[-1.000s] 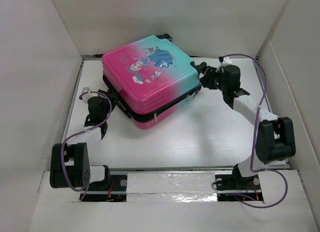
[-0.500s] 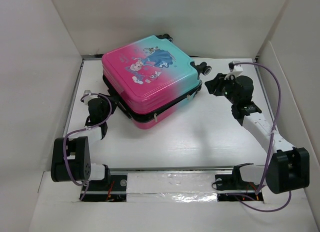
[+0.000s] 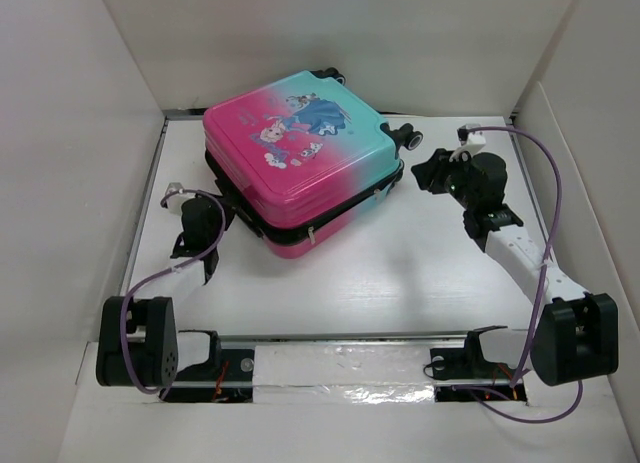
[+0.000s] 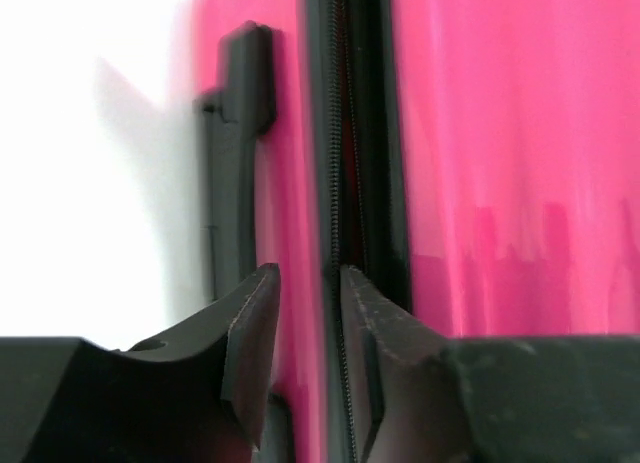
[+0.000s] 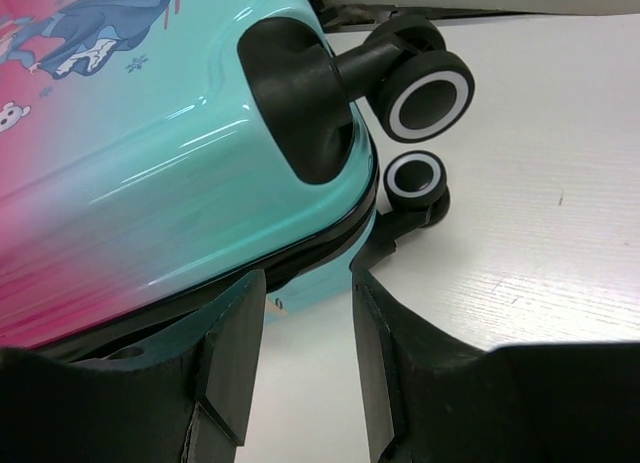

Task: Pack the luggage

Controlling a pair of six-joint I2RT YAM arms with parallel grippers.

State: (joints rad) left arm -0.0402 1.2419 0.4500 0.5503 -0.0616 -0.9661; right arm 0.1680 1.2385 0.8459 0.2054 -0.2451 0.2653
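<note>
Luggage: shut, flat on the white table, printed shell up. Directly ahead of the left gripper, pink side wall with black zipper seam and black side handle; fingers narrowly apart, straddling a strip of pink shell beside the seam, contact unclear. Ahead and left of the right gripper, teal corner with caster wheels; fingers moderately apart, holding nothing, just short of that corner.
</note>
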